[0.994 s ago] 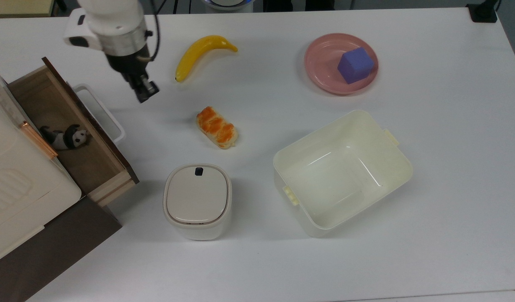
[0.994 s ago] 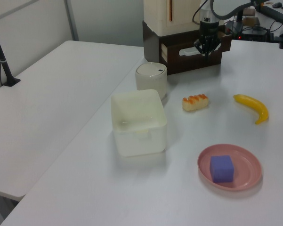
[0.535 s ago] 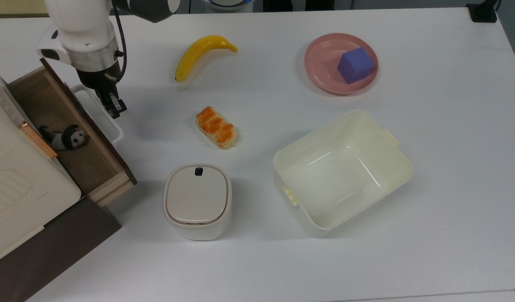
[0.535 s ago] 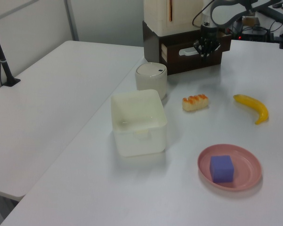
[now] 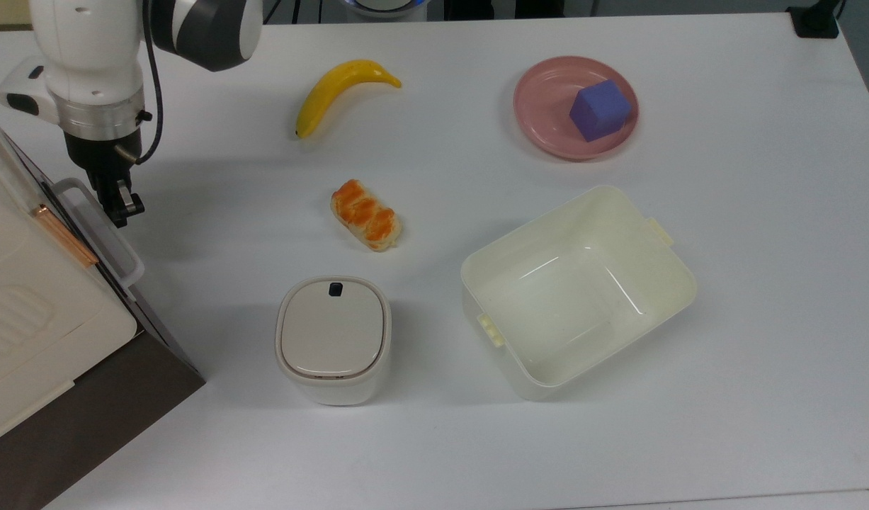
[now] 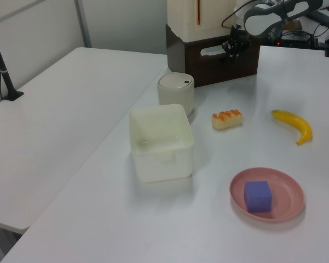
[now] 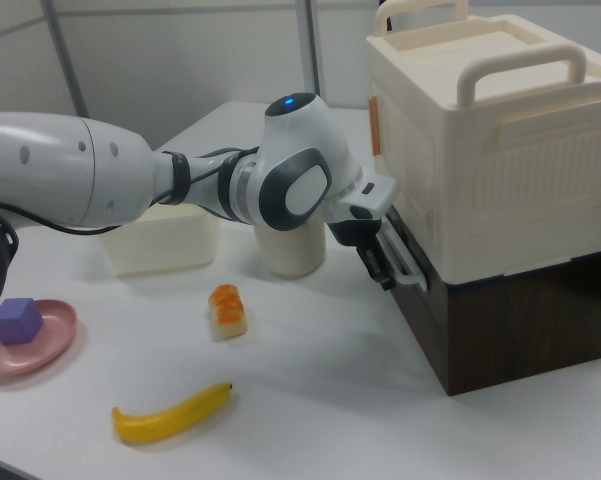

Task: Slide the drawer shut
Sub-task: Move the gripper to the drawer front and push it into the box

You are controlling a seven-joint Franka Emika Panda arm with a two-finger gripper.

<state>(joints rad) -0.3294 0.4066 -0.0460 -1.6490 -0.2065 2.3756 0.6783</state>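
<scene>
The drawer point(image 6: 238, 57) sits pushed into the dark brown cabinet, its front panel flush with the cabinet face and nothing of its inside showing. Its white loop handle point(image 5: 100, 228) sticks out toward the table. My gripper point(image 5: 127, 207) is shut with nothing in it. Its fingertips rest against the far end of the handle, at the top view's left edge. In the right view the gripper point(image 7: 377, 268) presses on the handle point(image 7: 408, 262) just below the cream box stacked on the cabinet.
A white lidded container point(image 5: 333, 338) stands close in front of the cabinet. On the table lie a bread roll point(image 5: 365, 214), a banana point(image 5: 335, 88), a cream bin point(image 5: 577, 290) and a pink plate point(image 5: 547, 127) with a purple cube point(image 5: 599, 110).
The gripper swept toward the top view's left against the handle, and the drawer slid into the cabinet. The toy panda inside is now hidden.
</scene>
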